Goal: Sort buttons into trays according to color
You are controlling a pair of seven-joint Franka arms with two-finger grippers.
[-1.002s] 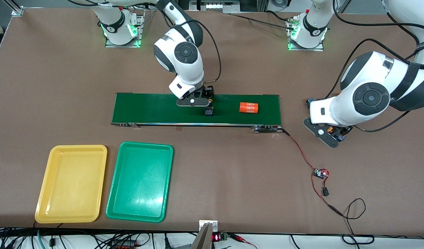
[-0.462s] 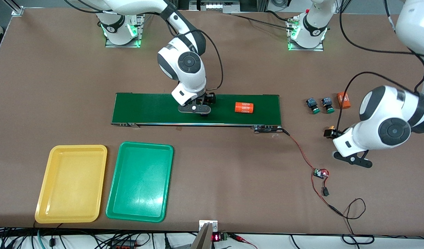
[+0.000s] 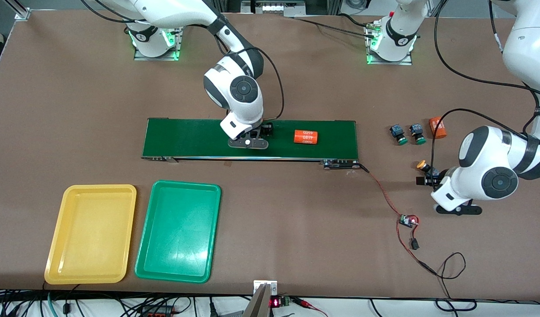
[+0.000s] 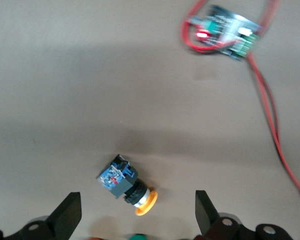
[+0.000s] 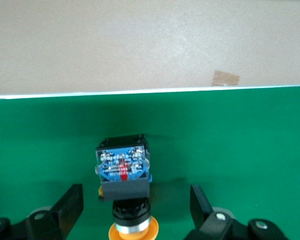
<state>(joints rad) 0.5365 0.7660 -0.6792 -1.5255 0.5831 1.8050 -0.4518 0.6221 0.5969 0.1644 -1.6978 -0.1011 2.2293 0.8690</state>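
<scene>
Robotics lab: bolted arm bases (image 3: 154, 38), small conveyor belt (image 3: 199, 137), loose wired circuit board (image 3: 408, 220).

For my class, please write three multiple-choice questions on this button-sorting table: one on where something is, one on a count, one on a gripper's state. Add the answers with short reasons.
1. What is the right gripper over?
A. the yellow tray
B. the conveyor belt
C. the bare table

2. How many green-capped buttons lie on the table near the left arm's end?
A. none
B. two
C. four

3. How do the left gripper's fingers stand?
A. open, apart from a yellow-capped button
B. shut on a green-capped button
C. shut on an orange cylinder

Answers:
1 B: it sits above the conveyor belt, with a yellow-capped button between its open fingers.
2 B: two green-capped buttons lie side by side.
3 A: in the left wrist view the left gripper is spread wide, touching nothing, a second yellow-capped button lying on the table between the fingers.
</scene>
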